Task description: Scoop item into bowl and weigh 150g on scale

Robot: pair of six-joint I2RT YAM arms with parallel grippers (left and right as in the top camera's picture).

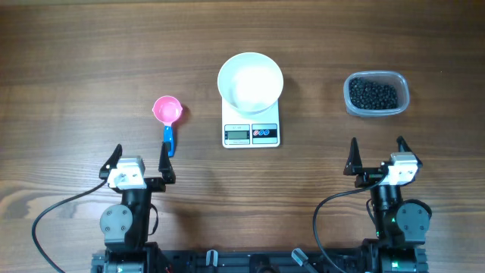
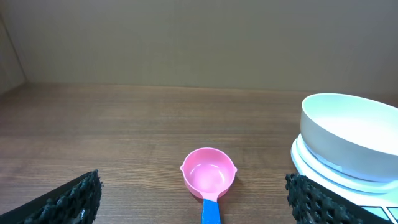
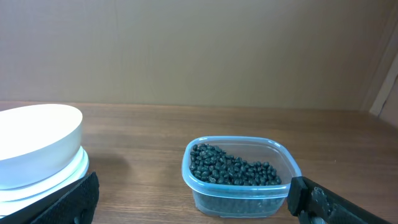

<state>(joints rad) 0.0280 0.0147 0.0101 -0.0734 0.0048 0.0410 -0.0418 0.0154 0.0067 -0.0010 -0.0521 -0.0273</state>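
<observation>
A white bowl (image 1: 251,82) (image 2: 351,134) (image 3: 34,144) stands empty on the white scale (image 1: 251,132) at the table's middle. Small black beans (image 1: 372,94) (image 3: 233,167) fill a clear plastic tub (image 1: 377,95) (image 3: 239,177) at the right. A pink scoop (image 1: 167,111) (image 2: 208,173) with a blue handle lies left of the scale. My left gripper (image 1: 139,158) (image 2: 193,202) stands open just short of the scoop's handle, holding nothing. My right gripper (image 1: 377,153) (image 3: 193,202) is open too, near the front edge, well short of the tub.
Black cables (image 1: 53,220) trail from both grippers toward the table's front edge. A bare wall (image 2: 199,37) rises behind the far edge of the wooden table.
</observation>
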